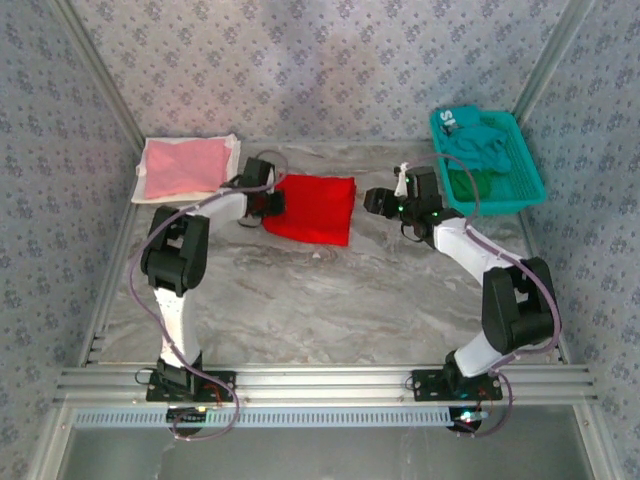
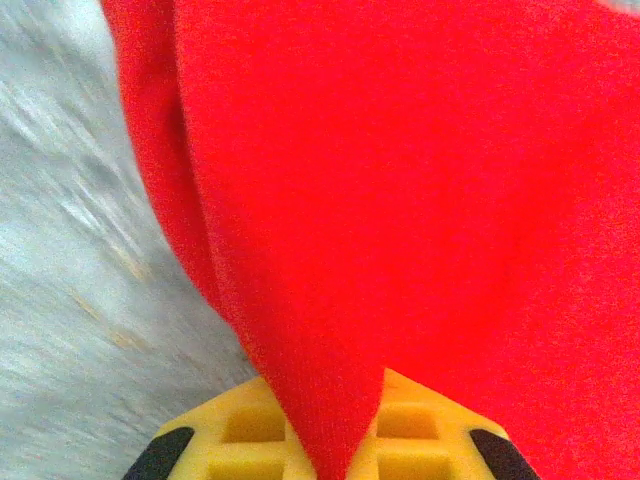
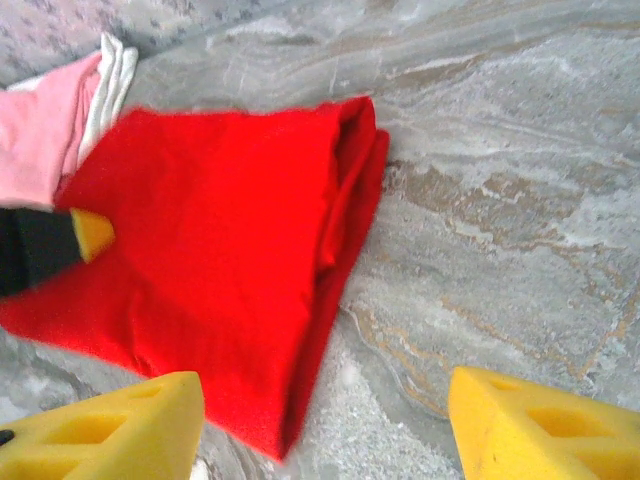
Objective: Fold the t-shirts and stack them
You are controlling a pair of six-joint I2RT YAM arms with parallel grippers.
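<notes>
**Top view.** Grey marbled table (image 1: 330, 300), closed in by patterned walls (image 1: 330, 60) at the back and both sides. The red t-shirt (image 1: 318, 208) lies mid-table, folded to a flat rectangle. The left gripper (image 1: 270, 202) is at its left edge, and the right gripper (image 1: 376, 200) hovers just beside its right edge, apart from the cloth. A pink t-shirt (image 1: 185, 165) rests folded on a white sheet (image 1: 232, 150) at the back left. A basket (image 1: 520, 190) at the back right holds the teal and dark green t-shirts (image 1: 480, 150). Bare table in front of the red t-shirt gives the widest room for moving. The side walls and the basket rim bound any sideways sweep.

**Left wrist view.** The yellow fingers (image 2: 240, 425) are pressed together on a ridge of red cloth, which tents up from the pinch. The fabric looks thin and limp, and is judged light, soft and without stiffness. Held at one point it would probably sag and let its layers slip. How many layers are caught cannot be told.

**Right wrist view.** The yellow fingers (image 3: 110, 430) are spread wide, with nothing held between them. The doubled, rolled edge of the red t-shirt faces this gripper and is judged the best hold, since it takes all layers at once. The pink t-shirt and sheet lie near the far side, so little room is left there.
</notes>
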